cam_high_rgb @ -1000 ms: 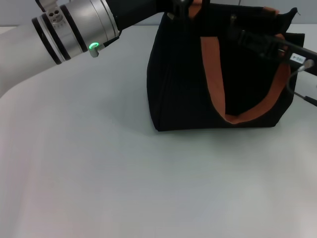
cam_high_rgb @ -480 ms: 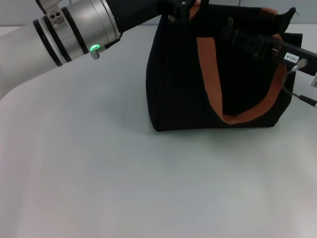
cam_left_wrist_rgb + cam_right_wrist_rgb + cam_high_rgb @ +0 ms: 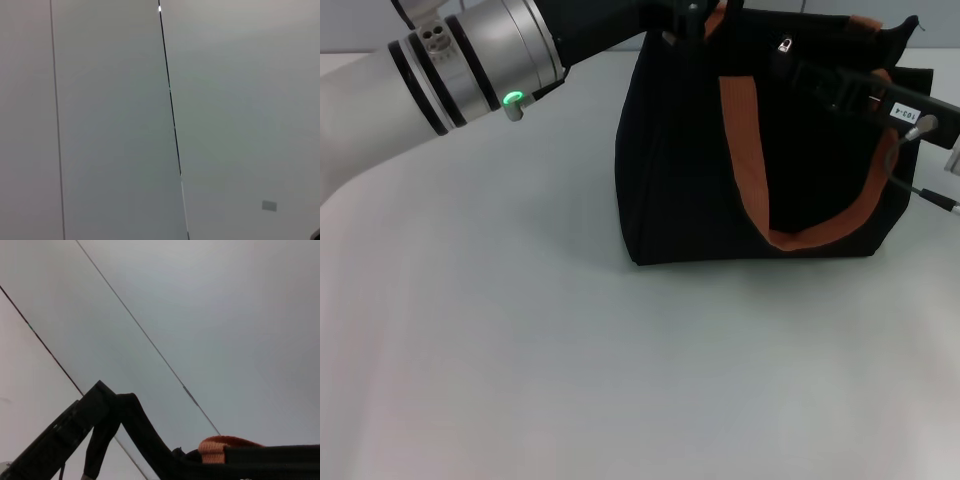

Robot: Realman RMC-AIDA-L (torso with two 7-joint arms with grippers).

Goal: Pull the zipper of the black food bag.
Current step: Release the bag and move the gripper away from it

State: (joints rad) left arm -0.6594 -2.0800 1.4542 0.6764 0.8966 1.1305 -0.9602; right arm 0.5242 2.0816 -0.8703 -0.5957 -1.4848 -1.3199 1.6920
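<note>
Two pincers crowd the black food bag (image 3: 760,150) at the frame's upper right, left pincer (image 3: 685,20) at its top left corner, right pincer (image 3: 800,72) just beside the silver zipper (image 3: 785,45); neither's grip can be told, so pulling seems barely underway.

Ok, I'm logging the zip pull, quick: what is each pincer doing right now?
Left pincer: at the black food bag's top-left corner, mostly out of frame; state cannot be told.
Right pincer: beside the zipper; grip cannot be told.
</note>
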